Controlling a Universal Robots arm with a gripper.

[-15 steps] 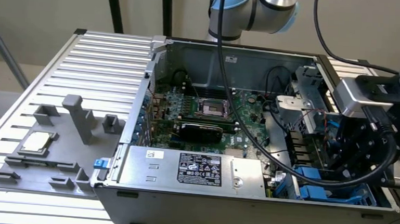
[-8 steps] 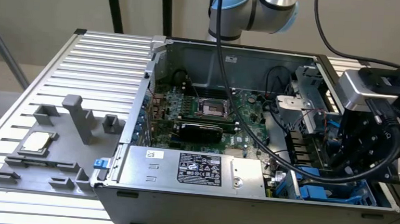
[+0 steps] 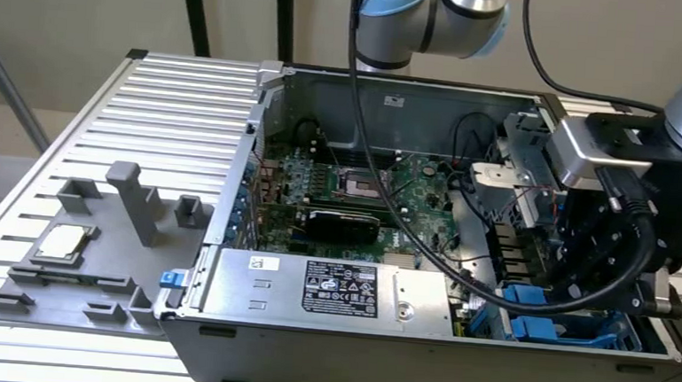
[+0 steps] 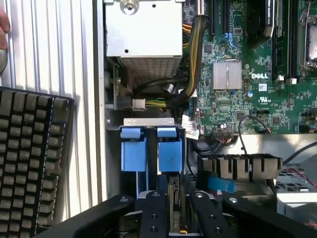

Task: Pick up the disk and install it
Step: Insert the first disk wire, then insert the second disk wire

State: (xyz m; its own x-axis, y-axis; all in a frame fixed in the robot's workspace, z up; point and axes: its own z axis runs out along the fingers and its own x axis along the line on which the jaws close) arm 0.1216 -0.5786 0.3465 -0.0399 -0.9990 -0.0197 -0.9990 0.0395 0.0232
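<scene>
pincer [image 4: 173,218] clamped on thin edge of disk [image 4: 174,198], held on edge right over blue drive bay [image 4: 148,153], 5 o'clock corner of PC case [image 3: 234,193]. rigid, bit heavy, shock-sensitive imo, so grip by carrier sides. slot tight: bay rails, cables [image 4: 190,74] close. motherboard [image 4: 247,84] beyond, roomier.

Ribbed aluminium table [image 3: 175,101] carries the open computer case [image 3: 426,356] at centre. At 9 o'clock of the case, a grey fixture tray [image 3: 75,290] lies on the slats, holding a small silver chip [image 3: 62,240]. A black keyboard [image 4: 29,158] rests on the slats beside the case.
</scene>
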